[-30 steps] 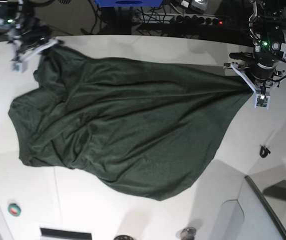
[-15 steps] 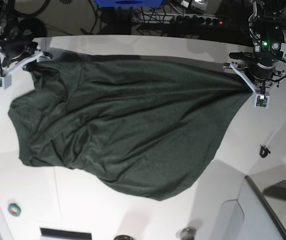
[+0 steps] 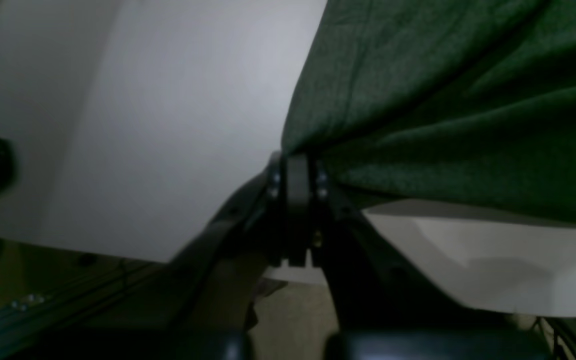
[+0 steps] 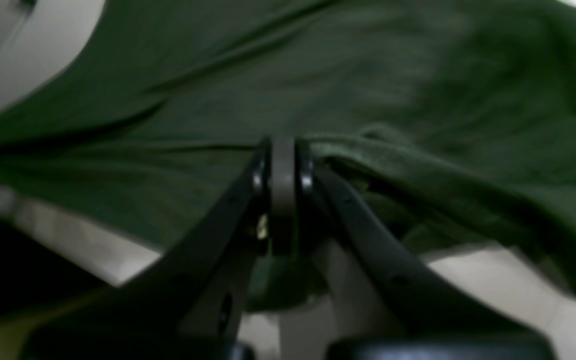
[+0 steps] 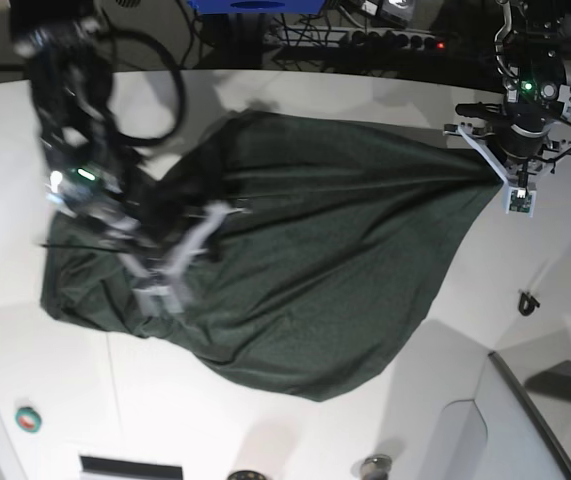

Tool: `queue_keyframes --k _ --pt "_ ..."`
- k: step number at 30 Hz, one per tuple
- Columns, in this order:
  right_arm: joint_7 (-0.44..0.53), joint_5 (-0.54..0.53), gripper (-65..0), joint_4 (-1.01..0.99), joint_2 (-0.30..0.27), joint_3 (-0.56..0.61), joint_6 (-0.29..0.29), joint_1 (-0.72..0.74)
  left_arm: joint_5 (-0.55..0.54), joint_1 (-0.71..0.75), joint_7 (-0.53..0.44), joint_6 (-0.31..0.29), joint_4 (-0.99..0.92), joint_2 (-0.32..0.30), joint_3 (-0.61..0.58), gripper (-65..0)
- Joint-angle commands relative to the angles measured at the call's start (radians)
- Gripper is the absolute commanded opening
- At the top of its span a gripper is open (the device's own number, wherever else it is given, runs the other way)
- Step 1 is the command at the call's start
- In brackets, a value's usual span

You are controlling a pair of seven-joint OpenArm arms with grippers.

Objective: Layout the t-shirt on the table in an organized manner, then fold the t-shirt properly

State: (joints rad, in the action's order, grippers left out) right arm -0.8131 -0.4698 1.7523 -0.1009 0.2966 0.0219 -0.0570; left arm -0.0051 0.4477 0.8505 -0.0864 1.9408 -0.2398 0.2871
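left gripper [image 5: 506, 178] clamped on a corner of the t-shirt [image 5: 315, 260], holding it taut at the table [image 5: 295, 420] edge; right gripper [image 5: 180, 262] also pinched shut on a fold, out over the shirt's other side; cloth bunched and creased beneath it; looks like the layout step, not folding yet; next: carry the held corner outward and flatten before release

The right hand [image 5: 170, 270] and its arm are motion-blurred in the base view; how its jaws stand cannot be read there. The arm covers part of the t-shirt [image 5: 345, 270]. In the right wrist view the cloth is blurred. The small green-ringed object [image 5: 28, 419] near the bench [image 5: 265, 430] edge is too small to identify. The left wrist view's top and right edges cut off the t-shirt.
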Motion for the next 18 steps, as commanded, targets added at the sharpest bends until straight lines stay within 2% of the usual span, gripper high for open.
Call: queue_keyframes --k 1,3,5,7,9,13,18 --pt "0.01 0.004 -62.6 -0.045 -0.004 0.029 -0.006 0.041 0.006 -0.002 -0.014 0.006 0.019 -0.011 0.007 -65.0" --pt "0.01 0.001 -58.4 -0.133 -0.003 0.086 -0.006 0.087 0.007 -0.002 -0.014 0.006 0.019 -0.011 0.007 -65.0" --pt "0.01 0.0 -50.3 -0.125 -0.007 0.097 -0.007 0.079 0.009 0.009 -0.014 0.006 0.019 -0.011 0.007 -65.0" --pt "0.011 0.006 -41.6 -0.044 -0.012 0.059 -0.007 0.026 0.009 0.015 -0.014 0.006 0.019 -0.011 0.007 -65.0" --pt "0.016 0.006 -36.6 0.038 -0.032 -0.007 -0.007 -0.042 0.009 0.021 -0.014 0.006 0.019 -0.011 0.007 -65.0" --pt "0.016 0.007 -37.2 0.077 -0.047 -0.159 -0.007 -0.155 0.009 0.021 -0.014 0.006 0.019 -0.011 0.01 -65.0" --pt "0.016 0.007 -43.8 -0.117 -0.055 -0.257 0.002 -0.116 0.009 0.02 -0.014 0.006 0.019 -0.011 0.01 -65.0"
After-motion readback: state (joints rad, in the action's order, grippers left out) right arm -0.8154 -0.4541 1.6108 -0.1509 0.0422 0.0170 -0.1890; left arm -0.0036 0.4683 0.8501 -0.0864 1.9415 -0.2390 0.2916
